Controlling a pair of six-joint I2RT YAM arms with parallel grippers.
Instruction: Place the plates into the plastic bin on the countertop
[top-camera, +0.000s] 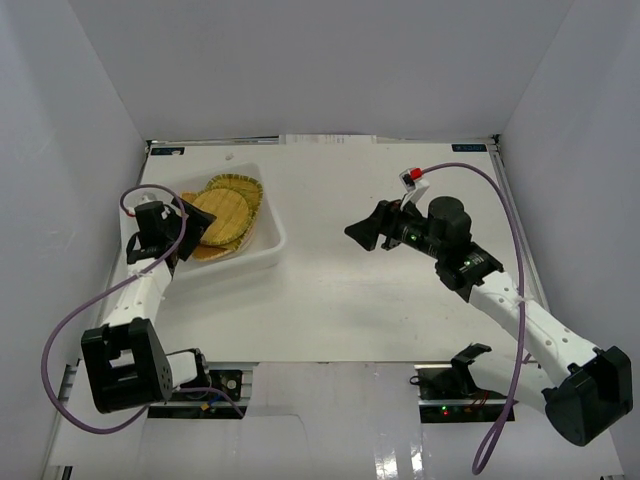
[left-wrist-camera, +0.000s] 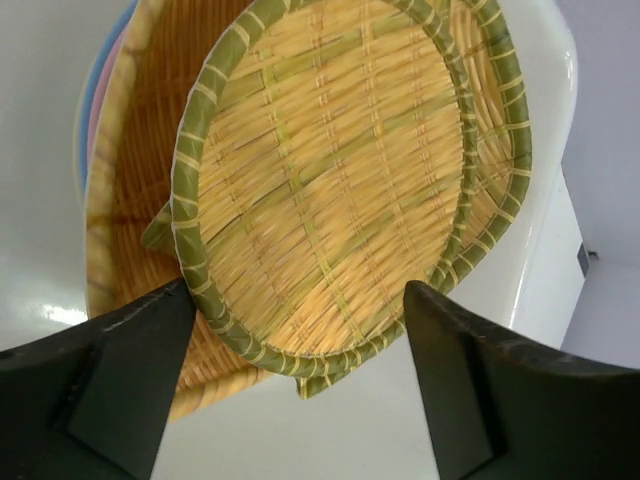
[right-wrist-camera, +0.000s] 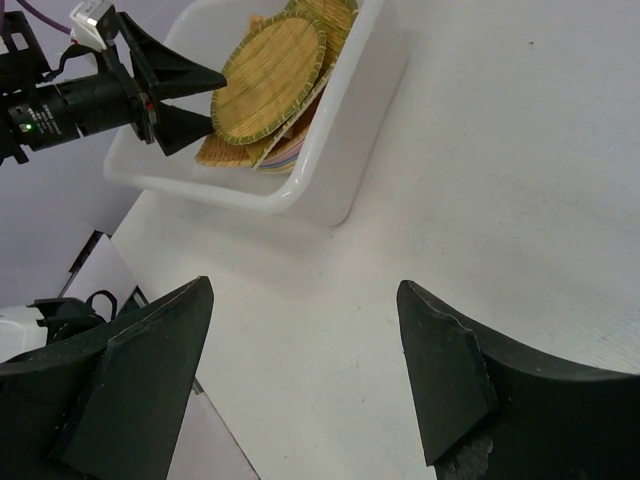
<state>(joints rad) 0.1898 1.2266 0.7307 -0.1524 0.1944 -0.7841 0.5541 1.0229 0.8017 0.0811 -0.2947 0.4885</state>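
The plastic bin (top-camera: 268, 252) stands at the back left of the countertop (top-camera: 350, 300). Woven wicker dishes (top-camera: 225, 212) are stacked inside it, the top one green-rimmed (left-wrist-camera: 330, 180) and tilted. Under them, pink (left-wrist-camera: 95, 105) and blue (left-wrist-camera: 80, 140) plate edges show. My left gripper (top-camera: 185, 228) is open at the bin's left side, its fingers straddling the top dish's near rim without clamping it. In the left wrist view the left gripper (left-wrist-camera: 300, 290) has the rim between its tips. My right gripper (top-camera: 365, 232) hangs open and empty over the middle of the countertop, facing the bin (right-wrist-camera: 335, 170).
White walls enclose the countertop on three sides. The right wrist view shows the left gripper (right-wrist-camera: 190, 95) at the bin's far side, and the countertop's near edge (right-wrist-camera: 130, 290) at lower left. Purple cables trail from both arms.
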